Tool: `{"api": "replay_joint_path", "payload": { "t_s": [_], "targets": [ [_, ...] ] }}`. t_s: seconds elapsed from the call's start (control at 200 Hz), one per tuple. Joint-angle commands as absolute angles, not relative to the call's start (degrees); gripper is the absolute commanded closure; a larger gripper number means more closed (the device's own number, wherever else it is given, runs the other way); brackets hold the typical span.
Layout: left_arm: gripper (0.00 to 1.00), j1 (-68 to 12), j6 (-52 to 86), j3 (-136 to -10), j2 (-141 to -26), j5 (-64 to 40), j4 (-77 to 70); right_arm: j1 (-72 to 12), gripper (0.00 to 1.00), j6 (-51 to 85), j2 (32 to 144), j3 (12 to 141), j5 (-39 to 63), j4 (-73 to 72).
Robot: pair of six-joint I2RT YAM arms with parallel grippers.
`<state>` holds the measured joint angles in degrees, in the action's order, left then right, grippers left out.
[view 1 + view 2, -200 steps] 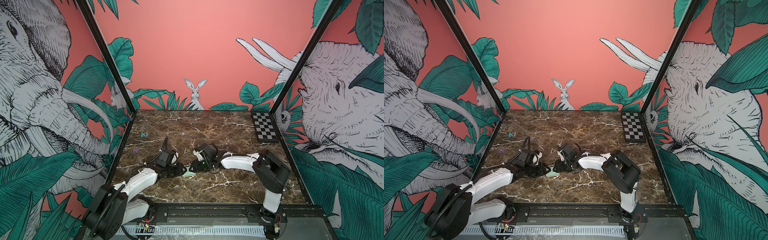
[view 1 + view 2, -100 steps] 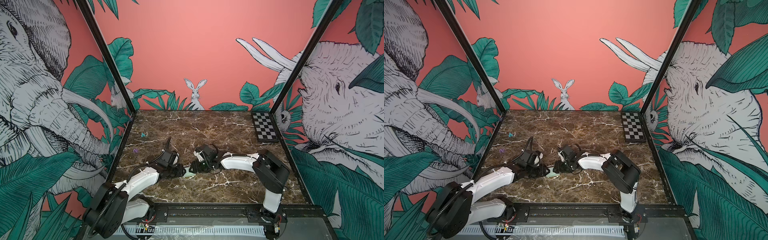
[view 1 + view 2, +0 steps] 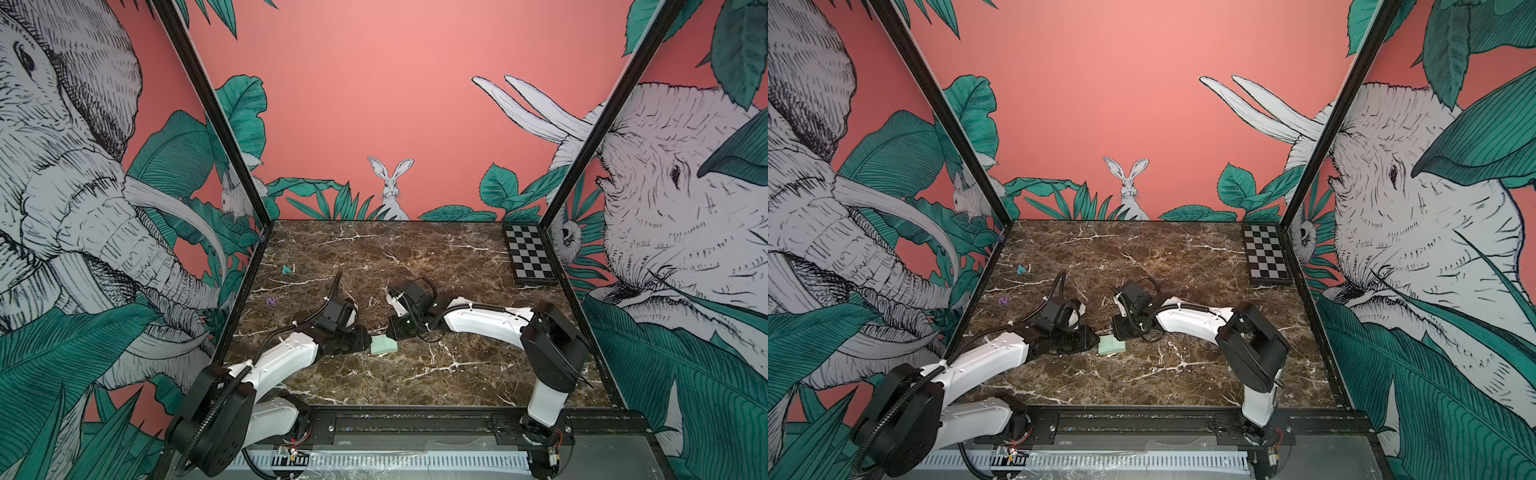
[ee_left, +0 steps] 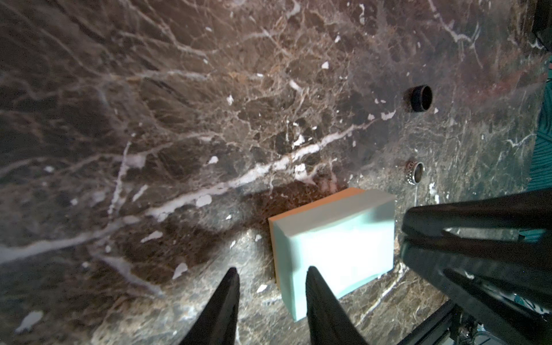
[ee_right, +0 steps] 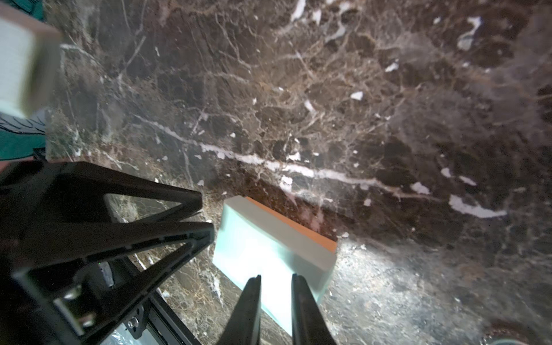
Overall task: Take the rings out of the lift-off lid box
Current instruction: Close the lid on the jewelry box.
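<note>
The lift-off lid box [image 3: 383,345] [image 3: 1111,345] lies on the marble between both grippers, with its mint lid [image 4: 337,242] seated on the cream-orange base [image 5: 292,224]. Two rings rest on the bare marble outside the box, one black [image 4: 421,98] and one silvery-dark [image 4: 415,173]. My left gripper [image 4: 270,271] [image 3: 365,337] is open at the box's left end, with one finger [image 4: 316,298] across the lid's edge and nothing gripped. My right gripper [image 5: 276,277] [image 3: 390,330] sits at the box's right end. Its jaws stand a narrow gap apart over the lid, with nothing between them.
A small purple bit [image 3: 272,301] and a small teal bit [image 3: 286,270] lie near the left wall. A black-and-white checkerboard [image 3: 530,257] sits at the back right corner. The wall panels close in left, right and back.
The left arm has edged slightly toward the box. The box stays about where it was, and the right arm has lifted a little and drawn back to the right.
</note>
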<state>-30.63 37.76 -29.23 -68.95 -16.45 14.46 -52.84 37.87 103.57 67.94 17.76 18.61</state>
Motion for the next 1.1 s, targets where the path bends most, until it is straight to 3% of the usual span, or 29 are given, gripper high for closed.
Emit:
{"api": "replay_joint_path", "payload": {
  "t_s": [0.0,0.535,1.095],
  "targets": [
    [0.63,-31.31,38.61,-30.28,-69.02,-15.94,15.16,-53.24,0.83,36.93,103.63,68.03,18.12,20.83],
    [0.67,-34.39,44.93,-27.17,-70.61,-15.43,9.49,-53.28,0.88,29.27,109.45,68.79,17.31,22.83],
    [0.65,-48.6,60.86,-27.92,-73.31,-4.93,2.33,-51.13,0.81,16.37,111.91,81.98,16.43,27.73]
  ]
}}
